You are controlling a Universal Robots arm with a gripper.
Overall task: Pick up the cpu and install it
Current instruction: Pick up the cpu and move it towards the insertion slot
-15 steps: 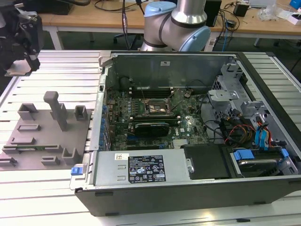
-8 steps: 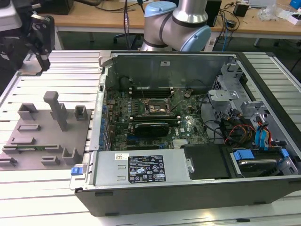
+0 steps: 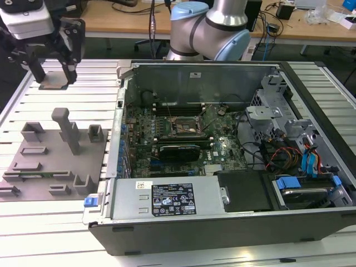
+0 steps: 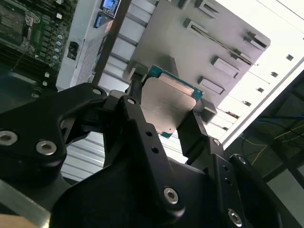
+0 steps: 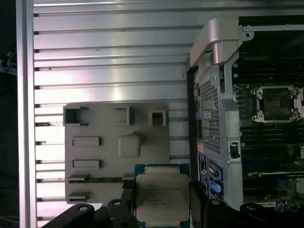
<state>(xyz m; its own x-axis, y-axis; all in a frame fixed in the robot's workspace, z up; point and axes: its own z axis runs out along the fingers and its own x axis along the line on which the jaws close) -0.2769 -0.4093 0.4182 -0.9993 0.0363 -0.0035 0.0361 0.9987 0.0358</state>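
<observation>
Evidently light, thin and stiff, the cpu [image 5: 161, 195] rides pinched by two opposite edges in the gripper [image 4: 166, 102], outside the computer case [image 3: 222, 222] near the grey fixture plate [image 5: 95, 156] (probably fragile underneath, so edges only, gentle squeeze).

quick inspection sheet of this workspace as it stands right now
surface: slotted metal table, bearing the grey fixture plate and the open computer case
job's things: cpu held clear of the table; motherboard socket looks unfilled
clutter: nothing seen
grippers: gripper shut on the cpu, fingers at two opposite edges
cables: coloured wires inside the computer case
surroundings: wooden desks behind the arm
</observation>
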